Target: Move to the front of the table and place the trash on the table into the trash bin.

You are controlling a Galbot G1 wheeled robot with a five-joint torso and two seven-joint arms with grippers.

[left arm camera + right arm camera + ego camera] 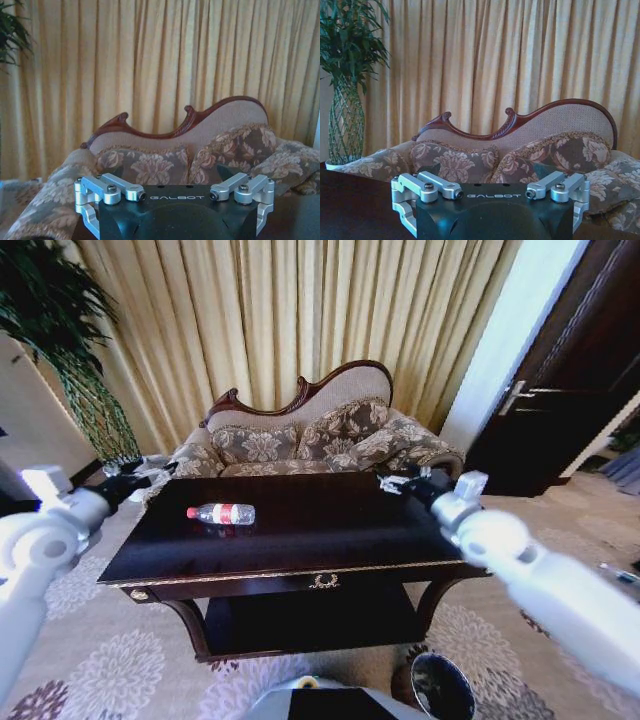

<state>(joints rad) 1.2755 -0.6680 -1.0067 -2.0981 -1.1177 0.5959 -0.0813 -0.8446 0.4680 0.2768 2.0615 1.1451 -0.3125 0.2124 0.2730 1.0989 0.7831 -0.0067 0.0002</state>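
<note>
Curtained room, dark glossy tabletop | bottle lies between my hands, nearer left hand; right hand far side | fingers' state: open, both hands | looks light, slick, crushable: grip label midsection | trash bin below right arm.

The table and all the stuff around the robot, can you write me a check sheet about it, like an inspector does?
Surface: the table is dark and glossy with gold edge trim, a gold emblem on the drawer and a lower shelf.
Job's things: a bottle with a red label lies on its side on the tabletop, toward the robot's left. The trash bin stands on the carpet near the table's front right leg.
Clutter: nothing seen.
Grippers: the left gripper hangs past the table's left end; the right gripper is over its far right corner. Both hold nothing.
Cables: nothing seen.
Surroundings: a floral sofa behind the table, gold curtains, a tall plant, a dark door, patterned carpet.
</note>
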